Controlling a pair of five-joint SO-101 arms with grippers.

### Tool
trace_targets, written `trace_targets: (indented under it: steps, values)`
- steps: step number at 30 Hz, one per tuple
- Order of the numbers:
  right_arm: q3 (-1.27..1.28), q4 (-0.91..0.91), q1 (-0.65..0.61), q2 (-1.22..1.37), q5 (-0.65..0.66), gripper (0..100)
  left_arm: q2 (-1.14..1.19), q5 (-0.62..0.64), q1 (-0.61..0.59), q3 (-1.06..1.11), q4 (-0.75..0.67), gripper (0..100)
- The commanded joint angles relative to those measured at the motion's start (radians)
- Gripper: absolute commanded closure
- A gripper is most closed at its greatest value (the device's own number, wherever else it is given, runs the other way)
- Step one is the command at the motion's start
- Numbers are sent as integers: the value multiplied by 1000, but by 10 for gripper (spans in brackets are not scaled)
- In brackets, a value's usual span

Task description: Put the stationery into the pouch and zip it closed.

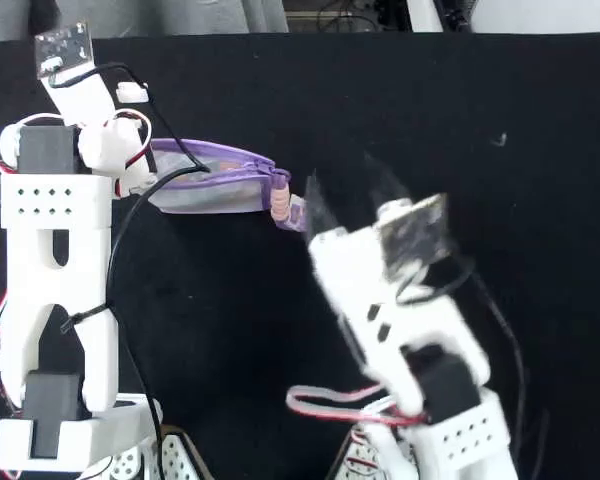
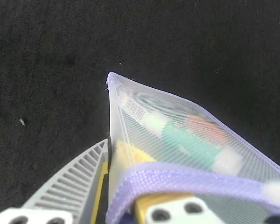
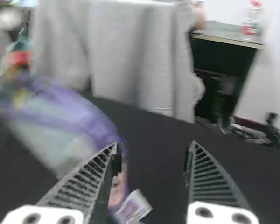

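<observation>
A black worktop (image 1: 430,100) spreads across the scene, matte and dark, with a small pale speck (image 1: 498,140) on its far right part. Beyond its far edge hangs a grey cloth (image 3: 130,56) in loose folds. Behind that stands a dark cabinet (image 3: 224,79) with a pale top, and on it a blurred bottle (image 3: 252,21). Tangled cables (image 3: 252,133) lie at the foot of a white wall (image 3: 275,70)

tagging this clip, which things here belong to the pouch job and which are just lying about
For the job: pouch, stationery inside it, zip pull, left gripper shut on the pouch, right gripper open near the pull.
Just about: grey cloth and side table behind the black table.
</observation>
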Motion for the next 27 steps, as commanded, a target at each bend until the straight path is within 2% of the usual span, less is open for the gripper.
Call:
trace_targets:
  steps: [1, 6, 10, 16, 21, 27]
  values:
    - [127, 2, -118, -125, 58, 783, -6, 5, -10, -4, -23, 970]
    - [229, -5, -106, -159, 63, 792, -6, 5, -10, -4, -23, 970]
    - [232, -40, -98, -159, 66, 854, -6, 5, -10, -4, -25, 970]
    - [305, -236, -89, -61, 66, 868, -6, 5, -10, 1, -20, 970]
    - [277, -374, -25, 99, 64, 868, -15, 5, -5, 36, -28, 970]
    - [268, -517, -18, 266, 66, 868, -15, 5, -5, 36, -28, 970]
